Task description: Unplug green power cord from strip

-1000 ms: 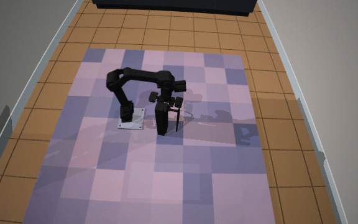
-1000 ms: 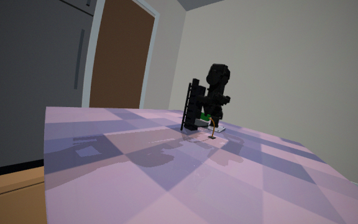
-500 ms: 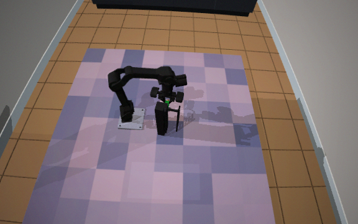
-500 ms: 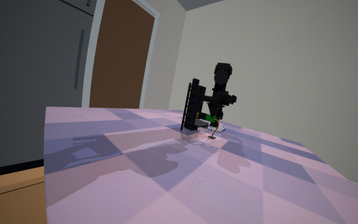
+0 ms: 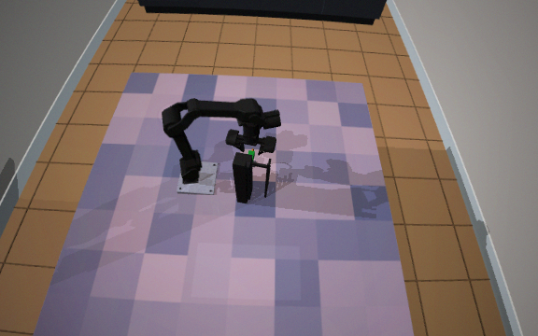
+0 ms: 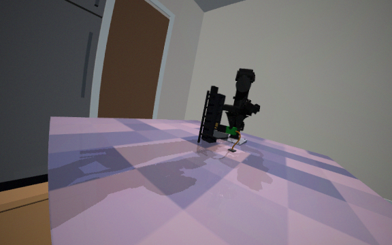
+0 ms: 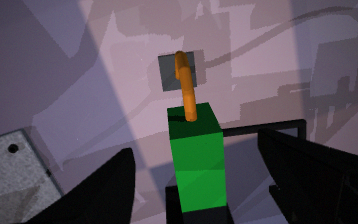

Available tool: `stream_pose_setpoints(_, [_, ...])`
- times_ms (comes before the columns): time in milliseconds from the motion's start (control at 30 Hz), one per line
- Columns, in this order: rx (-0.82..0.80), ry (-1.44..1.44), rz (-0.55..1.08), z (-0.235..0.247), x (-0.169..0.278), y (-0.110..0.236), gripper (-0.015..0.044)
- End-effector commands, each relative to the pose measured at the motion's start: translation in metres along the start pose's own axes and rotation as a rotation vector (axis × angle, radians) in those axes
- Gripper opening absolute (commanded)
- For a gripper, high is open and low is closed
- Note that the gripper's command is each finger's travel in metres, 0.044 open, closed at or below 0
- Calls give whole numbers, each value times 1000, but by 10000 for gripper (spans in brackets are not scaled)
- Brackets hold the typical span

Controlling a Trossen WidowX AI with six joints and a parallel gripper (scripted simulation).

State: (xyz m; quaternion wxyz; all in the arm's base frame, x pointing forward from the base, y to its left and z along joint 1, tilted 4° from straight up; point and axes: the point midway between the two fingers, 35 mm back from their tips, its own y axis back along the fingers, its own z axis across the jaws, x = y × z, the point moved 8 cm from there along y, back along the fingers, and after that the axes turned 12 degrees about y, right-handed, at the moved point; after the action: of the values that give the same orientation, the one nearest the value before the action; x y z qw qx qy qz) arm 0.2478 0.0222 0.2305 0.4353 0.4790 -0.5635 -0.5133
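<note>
The arm was seen bent over from its base plate (image 5: 210, 190), the gripper (image 7: 200, 175) pointed down at the black power strip (image 5: 242, 177) standing upright on the checkered mat (image 5: 232, 261). The fingers were spread apart, with clear gaps on both sides of the green plug (image 7: 198, 155). The orange cord (image 7: 186, 87) ran from the plug to a small grey block (image 7: 169, 75). The plug was no longer seated in the strip; its lower end was in view.
</note>
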Motion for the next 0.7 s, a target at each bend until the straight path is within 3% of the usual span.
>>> stream_pose_setpoints(0, [1, 4, -4, -2, -6, 2, 394])
stream_pose_setpoints(67, [1, 4, -5, -6, -19, 5, 440])
stream_pose_setpoints(200, [2, 3, -8, -12, -56, 12, 440])
stream_pose_setpoints(667, [2, 3, -8, -12, -58, 13, 440])
